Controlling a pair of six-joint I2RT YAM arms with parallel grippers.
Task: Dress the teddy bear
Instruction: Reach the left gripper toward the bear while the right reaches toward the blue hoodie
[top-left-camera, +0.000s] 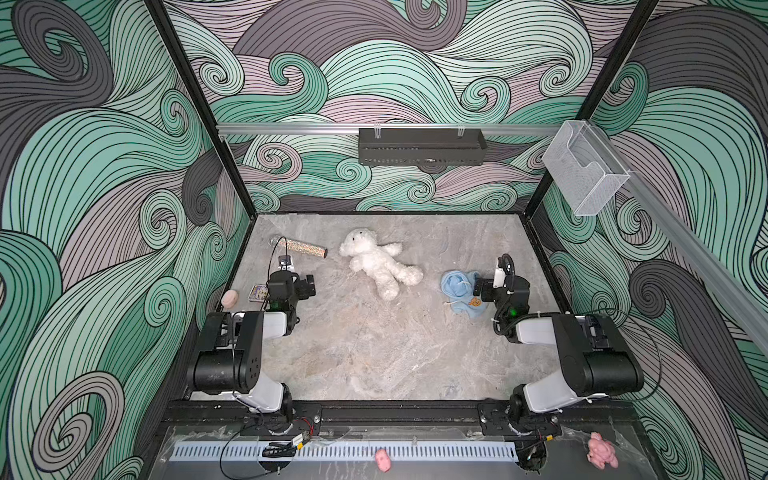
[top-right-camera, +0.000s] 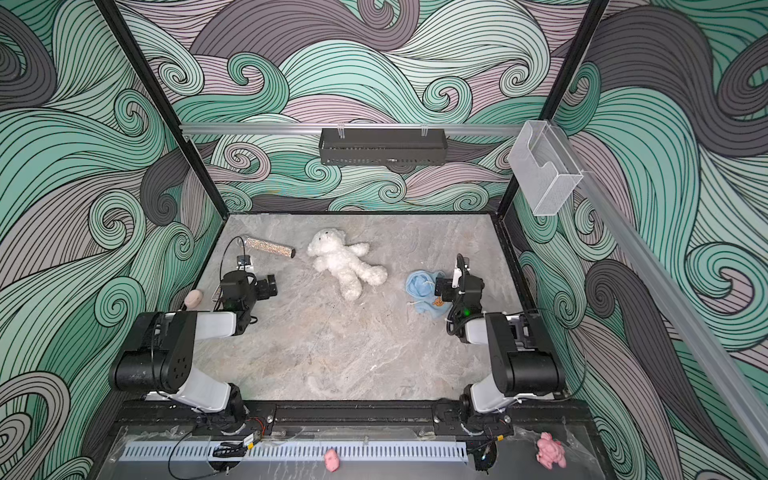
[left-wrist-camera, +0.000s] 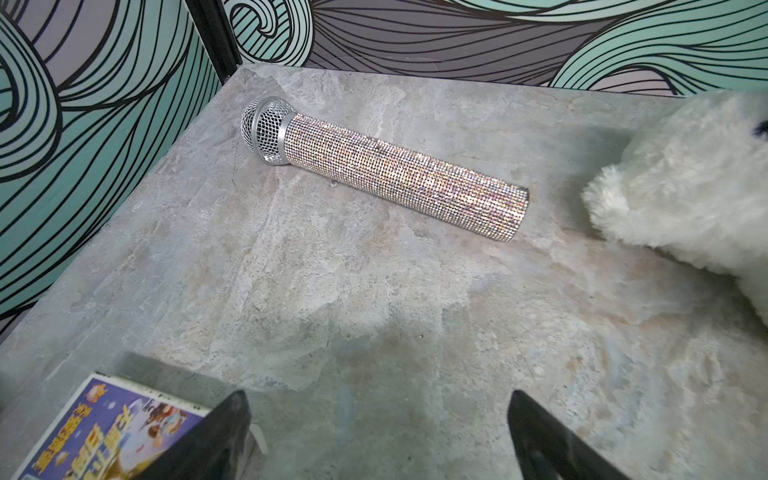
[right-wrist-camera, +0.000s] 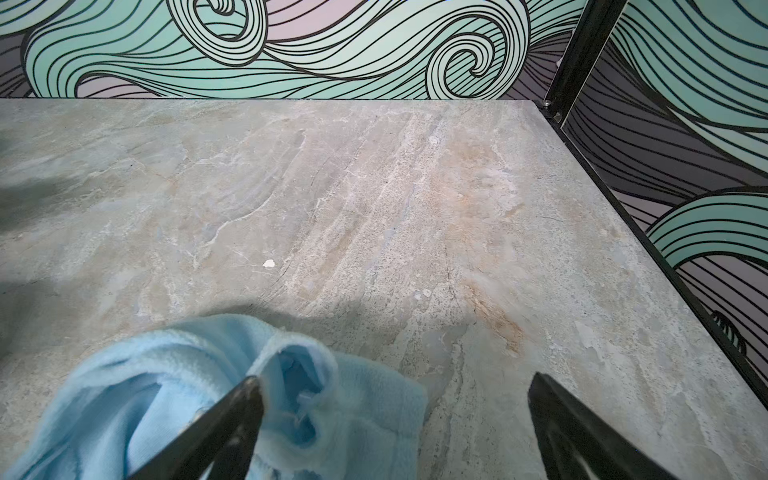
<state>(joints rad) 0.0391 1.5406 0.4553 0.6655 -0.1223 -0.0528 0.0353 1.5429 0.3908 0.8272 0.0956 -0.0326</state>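
1. Left arm folded; left gripper (left-wrist-camera: 378, 399) spread wide, empty, low over table (top-left-camera: 374, 353).
2. Right gripper (right-wrist-camera: 395, 378) spread wide, empty, one finger above blue garment (right-wrist-camera: 166, 395).
3. Teddy bear (top-left-camera: 380, 264) lies flat between both arms.

Soft, even light fell from overhead, keeping the table (top-left-camera: 374, 353) bright without harsh glare. Diffuse shadows lay under the left arm (top-left-camera: 232, 345), the right arm (top-left-camera: 582, 353) and beside the teddy bear (top-left-camera: 380, 262). The microphone (left-wrist-camera: 399, 174) glittered crisply. Close to the lens, the right gripper (right-wrist-camera: 395, 380) and its fingers (right-wrist-camera: 216, 432) were blurred; both top views looked soft.
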